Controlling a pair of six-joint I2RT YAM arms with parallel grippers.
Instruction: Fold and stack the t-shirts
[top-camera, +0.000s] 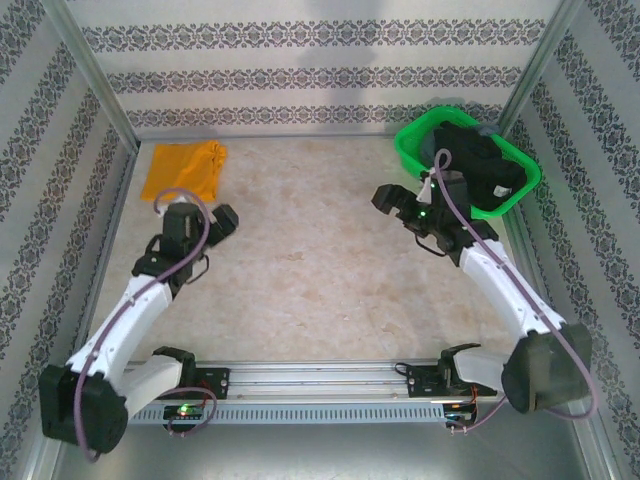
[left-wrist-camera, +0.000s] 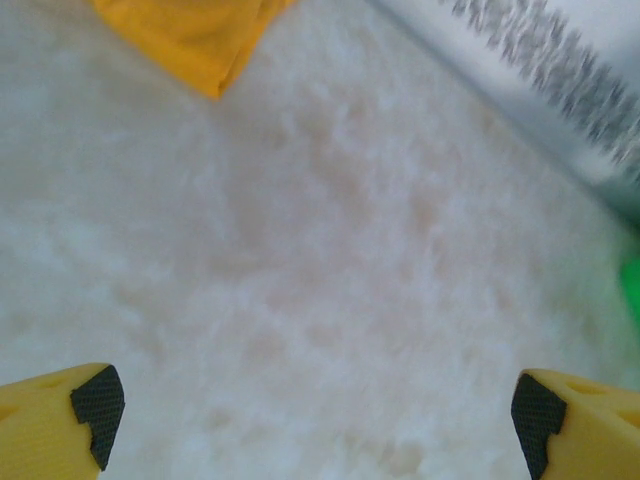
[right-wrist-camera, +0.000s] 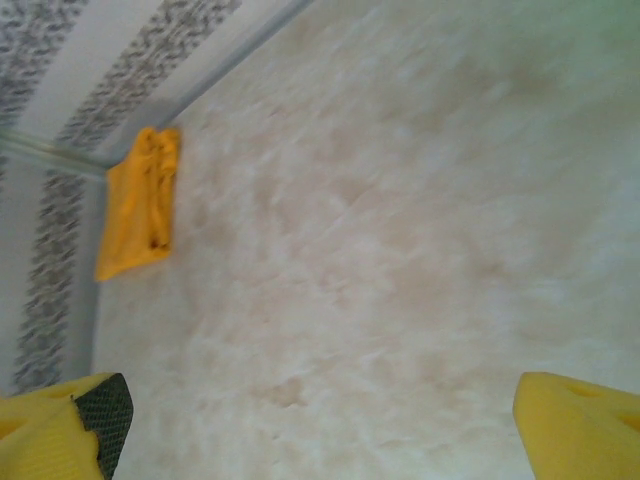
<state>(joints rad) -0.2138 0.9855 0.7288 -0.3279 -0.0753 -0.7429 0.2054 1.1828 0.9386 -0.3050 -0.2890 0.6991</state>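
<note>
The orange t-shirt (top-camera: 182, 170) lies folded at the far left corner of the surface (top-camera: 310, 270). The black t-shirts (top-camera: 482, 160) are heaped in the green basket (top-camera: 411, 150) at the far right corner; how many, I cannot tell. I judge a black one comes out next: my right jaws should pinch a single layer, lift it clear of the rim, and spread it flat mid-surface. My left jaws and right jaws both stand wide open above bare surface, holding and touching nothing.
</note>
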